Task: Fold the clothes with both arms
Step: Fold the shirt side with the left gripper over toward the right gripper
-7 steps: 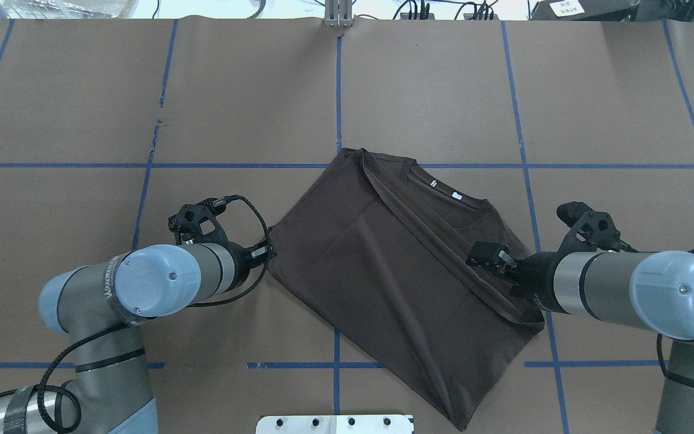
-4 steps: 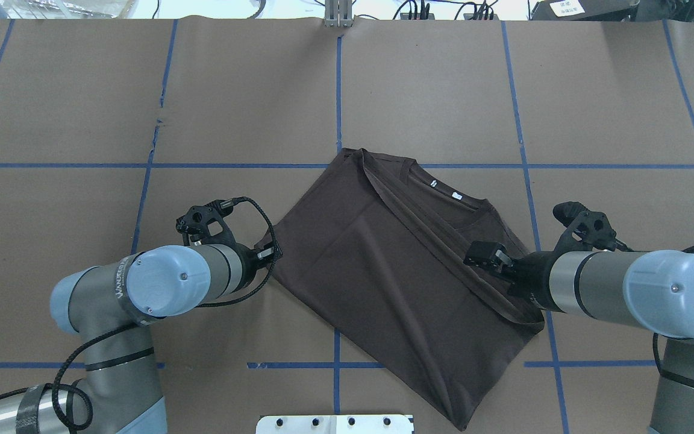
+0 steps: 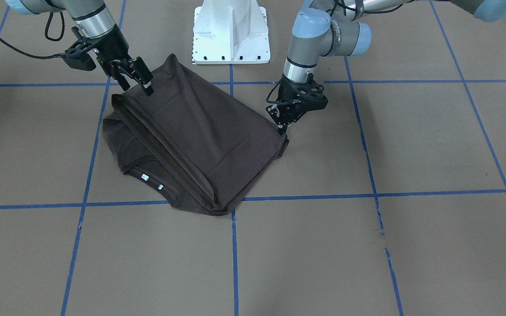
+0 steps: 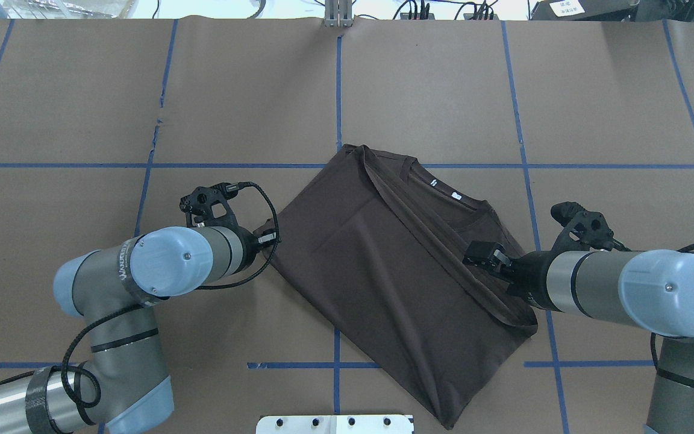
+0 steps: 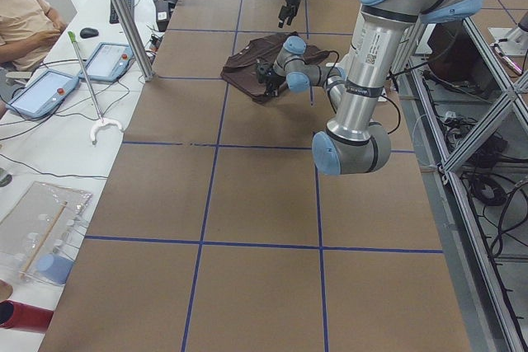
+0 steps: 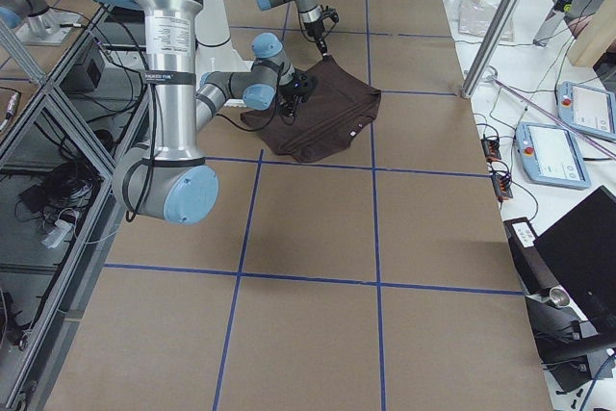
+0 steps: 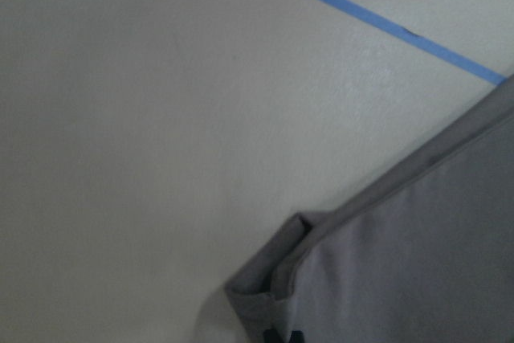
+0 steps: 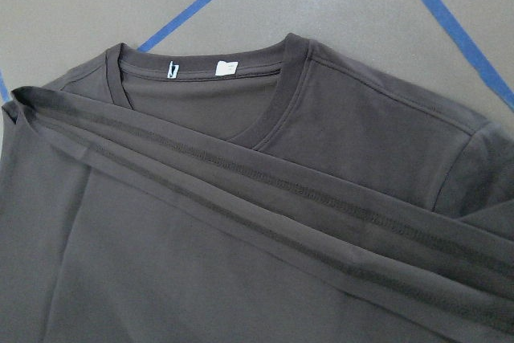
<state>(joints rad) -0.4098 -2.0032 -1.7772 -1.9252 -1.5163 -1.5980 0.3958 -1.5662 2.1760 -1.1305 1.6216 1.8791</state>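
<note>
The dark brown-grey T-shirt (image 4: 383, 271) lies partly folded at the table's middle (image 3: 200, 131), with one long hem laid diagonally across it. Its ribbed collar (image 8: 273, 118) and white neck tags (image 4: 445, 189) show. My left gripper (image 4: 270, 237) points down at the shirt's left corner (image 3: 281, 128). Its fingers look closed on that corner, which also shows in the left wrist view (image 7: 265, 287). My right gripper (image 4: 473, 252) hovers open over the folded hem near the right sleeve (image 3: 136, 85) and holds nothing.
The white bolted pedestal base (image 3: 231, 30) stands just behind the shirt on the robot's side. Blue tape lines (image 4: 338, 90) grid the brown table cover. A side table with tablets (image 5: 49, 88) and a metal pole (image 5: 124, 14) stand past the far edge.
My left arm has moved in toward the shirt's left corner. The shirt's near tip and right corner have shifted slightly left. My right gripper has barely moved.
</note>
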